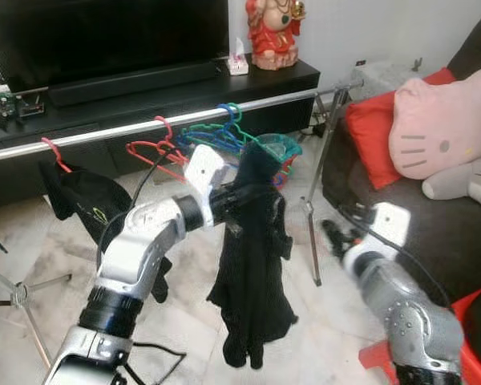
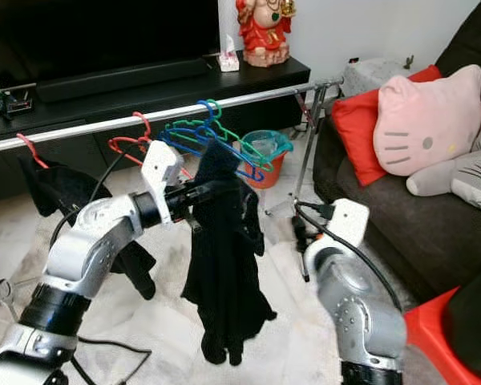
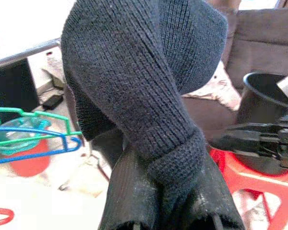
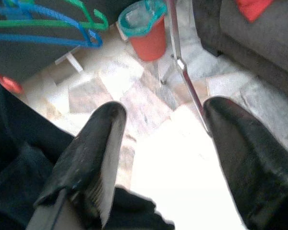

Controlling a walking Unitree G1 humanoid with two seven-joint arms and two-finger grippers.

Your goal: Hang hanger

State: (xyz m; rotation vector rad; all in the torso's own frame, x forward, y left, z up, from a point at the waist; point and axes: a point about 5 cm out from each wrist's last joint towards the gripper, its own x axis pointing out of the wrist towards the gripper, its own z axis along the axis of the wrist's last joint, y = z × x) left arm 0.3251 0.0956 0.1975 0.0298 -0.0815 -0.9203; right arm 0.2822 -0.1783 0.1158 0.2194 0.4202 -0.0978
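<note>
Left pincer [image 3: 168,211] grips one black garment [image 1: 252,265]; four hangers [image 1: 216,138] on rail [image 1: 128,127].

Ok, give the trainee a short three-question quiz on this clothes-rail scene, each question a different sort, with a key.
1. True or false: the right gripper is shut on a hanger.
2. Multiple choice: what does the left gripper hold? A) a red cushion B) a dark knitted garment C) a tissue box
3. Fill in: the blue and green hangers hang on the silver ____.

Key: 1. False, its fingers are spread with nothing between them. 2. B. 3. rail.
</note>
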